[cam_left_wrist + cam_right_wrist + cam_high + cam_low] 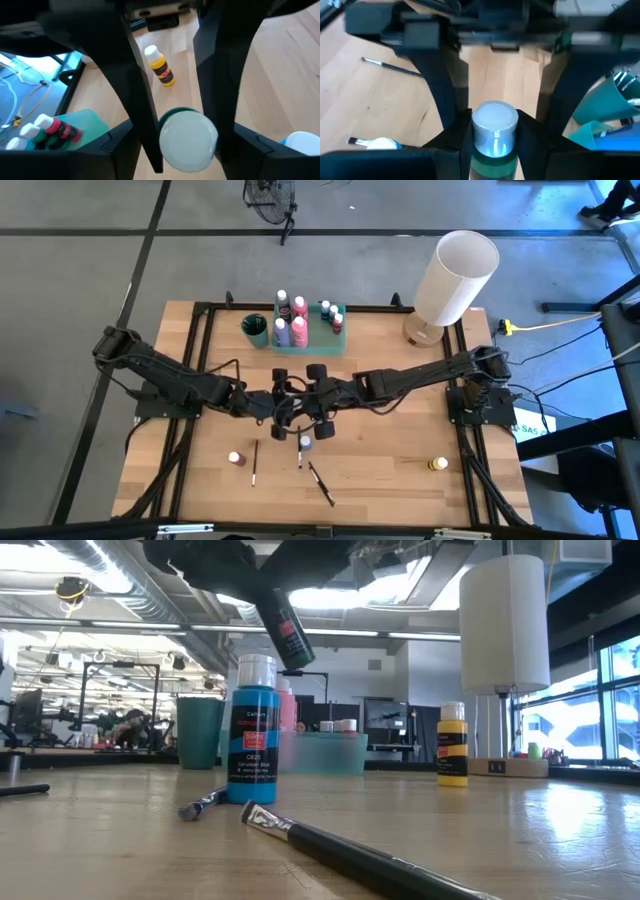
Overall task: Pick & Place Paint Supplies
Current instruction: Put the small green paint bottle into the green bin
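The green bottle (287, 632) hangs tilted in the air over the middle of the counter (400, 430), its white cap uppermost, well above the blue bottle (253, 730) standing below it. Both grippers meet on it. The right gripper (494, 145) has its fingers pinching the bottle's cap. The left gripper (187, 145) straddles the cap end from the other side; I cannot tell whether it grips or only flanks it.

This reads as a hand-over. To do it well, only one arm should carry the load before either moves. The right grip looks centred, so it seems fit to take the bottle. The left arm would best back off straight along its own line, without sweeping sideways, so the cap is not knocked and the bottle not twisted in the pinch.

The tray (320, 345) at the far edge already holds several bottles, so the likely set-down needs a free gap and an upright bottle. The blue bottle and the brushes (320, 482) below call for a high carry.
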You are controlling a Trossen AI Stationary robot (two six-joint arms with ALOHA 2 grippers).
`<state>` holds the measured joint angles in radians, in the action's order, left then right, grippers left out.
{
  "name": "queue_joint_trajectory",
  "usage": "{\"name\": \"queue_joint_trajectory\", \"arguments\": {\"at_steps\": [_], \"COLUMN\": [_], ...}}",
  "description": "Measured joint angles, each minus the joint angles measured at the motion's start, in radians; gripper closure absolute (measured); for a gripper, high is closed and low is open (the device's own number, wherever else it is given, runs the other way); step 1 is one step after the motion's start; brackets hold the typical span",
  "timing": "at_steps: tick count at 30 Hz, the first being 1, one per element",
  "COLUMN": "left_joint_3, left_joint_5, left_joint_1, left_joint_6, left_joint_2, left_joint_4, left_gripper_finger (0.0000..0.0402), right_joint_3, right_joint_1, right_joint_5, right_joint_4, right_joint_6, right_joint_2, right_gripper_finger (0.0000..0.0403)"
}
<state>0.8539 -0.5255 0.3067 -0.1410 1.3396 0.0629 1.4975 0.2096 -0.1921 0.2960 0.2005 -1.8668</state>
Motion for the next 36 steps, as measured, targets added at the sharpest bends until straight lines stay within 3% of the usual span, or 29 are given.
{"name": "queue_joint_trajectory", "arguments": {"at_steps": [8,16,19,27,36], "left_joint_3": [0.004,0.004,0.004,0.003,0.002], "left_joint_5": [-0.058,-0.275,-0.310,-0.251,-0.162], "left_joint_1": [0.008,0.055,0.070,0.079,0.077], "left_joint_6": [-0.001,-0.037,-0.037,0.000,0.095], "left_joint_2": [-0.005,-0.006,-0.006,-0.004,-0.003], "left_joint_4": [0.046,0.120,0.142,0.230,0.323], "left_gripper_finger": [0.0156,0.0157,0.0156,0.0159,0.0160], "right_joint_3": [-0.003,-0.005,-0.003,-0.002,-0.001], "right_joint_1": [0.017,0.045,0.058,0.079,0.072], "right_joint_5": [-0.151,-0.372,-0.476,-0.688,-0.834], "right_joint_4": [0.110,0.240,0.300,0.482,0.521], "right_joint_6": [-0.044,-0.119,-0.164,-0.316,-0.401], "right_joint_2": [-0.003,0.000,0.010,0.039,0.041], "right_gripper_finger": [0.0287,0.0287,0.0287,0.0287,0.0287]}}
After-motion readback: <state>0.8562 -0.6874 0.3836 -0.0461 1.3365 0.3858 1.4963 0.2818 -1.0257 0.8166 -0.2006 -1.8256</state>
